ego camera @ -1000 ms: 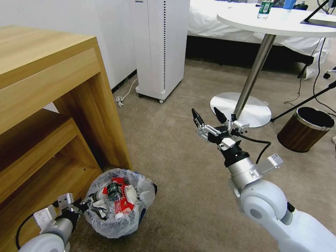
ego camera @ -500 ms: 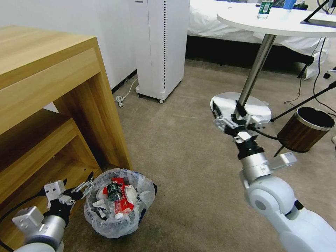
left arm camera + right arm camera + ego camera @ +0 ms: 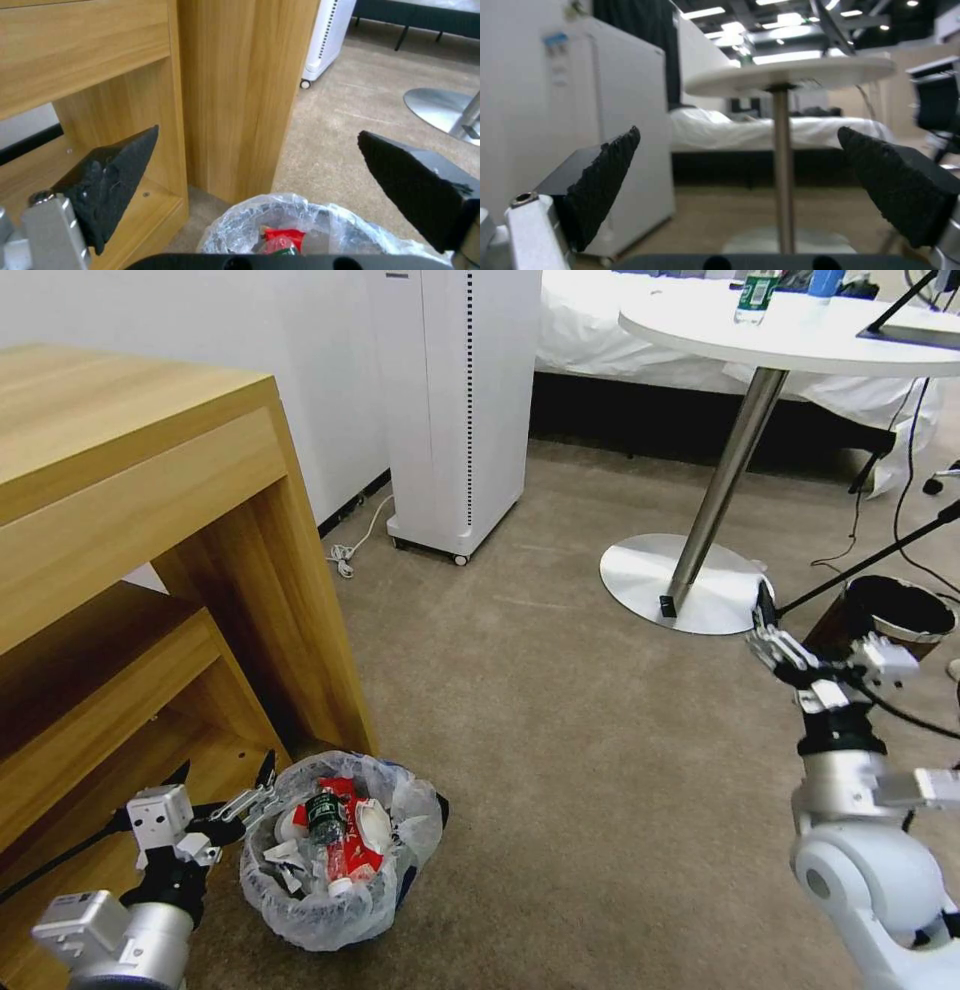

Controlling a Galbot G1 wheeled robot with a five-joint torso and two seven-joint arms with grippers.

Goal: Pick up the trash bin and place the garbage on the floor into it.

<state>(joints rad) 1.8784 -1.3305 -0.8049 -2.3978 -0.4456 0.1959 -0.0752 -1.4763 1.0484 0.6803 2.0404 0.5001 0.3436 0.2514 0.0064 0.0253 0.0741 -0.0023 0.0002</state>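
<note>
Both grippers, left beside the trash bin and right, have fingers spread.

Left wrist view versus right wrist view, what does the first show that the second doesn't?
Left wrist alone: the open left end effector above the trash bin, whose clear liner holds a red wrapper, right beside the wooden cabinet.

Right wrist alone: the open right end effector facing the round white table's top, with a white-sheeted bed behind and ceiling lights above.

Both: the beige carpet, the tall white appliance and the table's metal base.
</note>
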